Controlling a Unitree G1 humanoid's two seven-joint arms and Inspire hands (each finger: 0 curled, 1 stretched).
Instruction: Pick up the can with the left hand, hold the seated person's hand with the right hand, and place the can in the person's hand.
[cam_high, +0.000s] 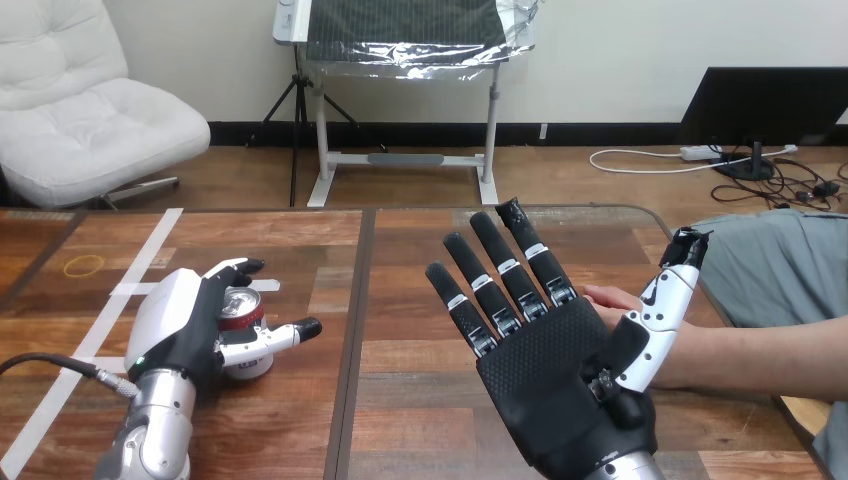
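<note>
Aluminium can (241, 309), red: likely light, slick, dentable; left robot hand (185, 322) wraps its sidewall; right robot hand (550, 372) open.

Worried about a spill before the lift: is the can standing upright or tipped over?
Upright. The can stands on the table with its silver top facing up, the left hand curled round its sides.

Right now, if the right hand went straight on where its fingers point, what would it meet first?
Probably nothing: the right hand points away over bare table; the person's hand lies beside its palm, off that line. Depth is unclear.
</note>
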